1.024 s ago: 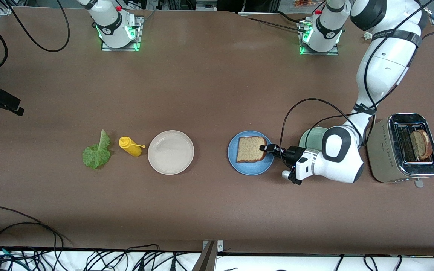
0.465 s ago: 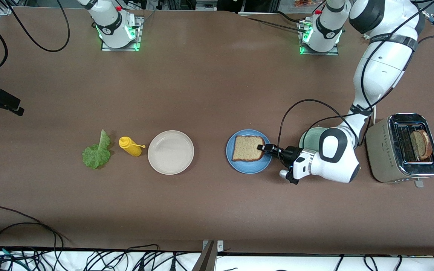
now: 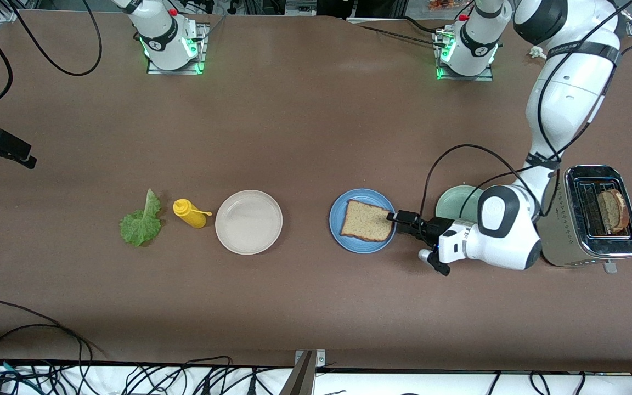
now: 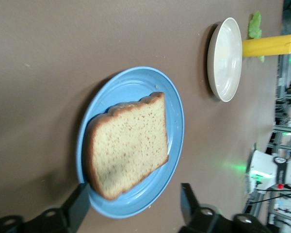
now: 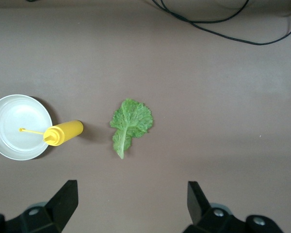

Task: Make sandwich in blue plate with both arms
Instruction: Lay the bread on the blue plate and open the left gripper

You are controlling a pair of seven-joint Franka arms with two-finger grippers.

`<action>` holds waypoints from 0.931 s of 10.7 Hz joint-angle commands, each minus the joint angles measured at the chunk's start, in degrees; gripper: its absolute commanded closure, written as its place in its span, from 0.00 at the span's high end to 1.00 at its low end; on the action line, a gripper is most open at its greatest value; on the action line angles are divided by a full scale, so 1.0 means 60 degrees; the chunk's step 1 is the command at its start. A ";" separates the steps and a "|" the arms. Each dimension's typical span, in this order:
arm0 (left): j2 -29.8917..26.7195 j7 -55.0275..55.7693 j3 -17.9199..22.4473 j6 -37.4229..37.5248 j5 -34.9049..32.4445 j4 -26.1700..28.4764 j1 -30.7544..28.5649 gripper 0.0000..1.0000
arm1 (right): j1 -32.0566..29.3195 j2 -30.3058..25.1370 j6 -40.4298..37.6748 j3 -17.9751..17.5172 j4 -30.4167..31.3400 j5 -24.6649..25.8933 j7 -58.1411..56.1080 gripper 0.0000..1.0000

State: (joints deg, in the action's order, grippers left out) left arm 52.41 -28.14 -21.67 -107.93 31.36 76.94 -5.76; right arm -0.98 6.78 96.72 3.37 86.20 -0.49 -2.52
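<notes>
Lying flat on the blue plate [image 3: 363, 220], the first bread slice [image 3: 367, 220] sits released beyond the left gripper's [image 4: 135, 206] spread fingers, so lettuce [image 5: 130, 124] comes next (the right gripper [image 5: 132, 200], open, hangs above it) and needs a low pinch.

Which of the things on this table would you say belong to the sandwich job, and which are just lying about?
Belong to the job:
blue plate
bread slice lying on it
second bread slice in the toaster
lettuce leaf
left gripper, open at the plate's edge
right gripper, open above the lettuce

Lying about:
mustard bottle
white plate
pale green plate
</notes>
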 commanded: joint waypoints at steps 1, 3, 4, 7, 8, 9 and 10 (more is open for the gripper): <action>-0.0763 -0.0028 0.0022 0.0191 -0.1166 0.0140 -0.0066 1.00 | 0.0003 0.0028 -0.0255 -0.0020 -0.0041 -0.0167 -0.0266 1.00; -0.1479 0.0481 0.0182 0.0351 -0.2160 0.0155 -0.0081 1.00 | 0.0148 0.0188 -0.0255 -0.0181 -0.0026 -0.0152 -0.0971 1.00; -0.1947 0.0993 0.0242 0.0497 -0.2789 0.0155 -0.0081 1.00 | 0.0236 0.0348 -0.0125 -0.0181 -0.0069 -0.0167 -0.0884 1.00; -0.2638 0.2255 0.0228 0.0499 -0.4402 0.0169 -0.0051 1.00 | 0.0601 0.0948 0.0066 -0.0196 -0.0114 -0.0108 -0.0710 1.00; -0.2960 0.2562 0.0242 0.0600 -0.4769 0.0257 -0.0051 1.00 | 0.0690 0.1183 0.0299 -0.0196 -0.0128 -0.0123 -0.0447 1.00; -0.3325 0.2826 0.0242 0.0978 -0.5223 0.0199 -0.0051 1.00 | 0.0793 0.1446 0.0620 -0.0181 -0.0128 -0.0108 -0.0444 1.00; -0.3866 0.3119 0.0242 0.1214 -0.5532 0.0170 -0.0051 1.00 | 0.0794 0.1724 0.0827 -0.0181 -0.0143 -0.0108 -0.0459 1.00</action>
State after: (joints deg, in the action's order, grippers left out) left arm 36.24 -13.55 -20.59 -103.98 3.08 76.54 -6.24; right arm 3.08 13.62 99.13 2.03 86.40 -0.54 -6.11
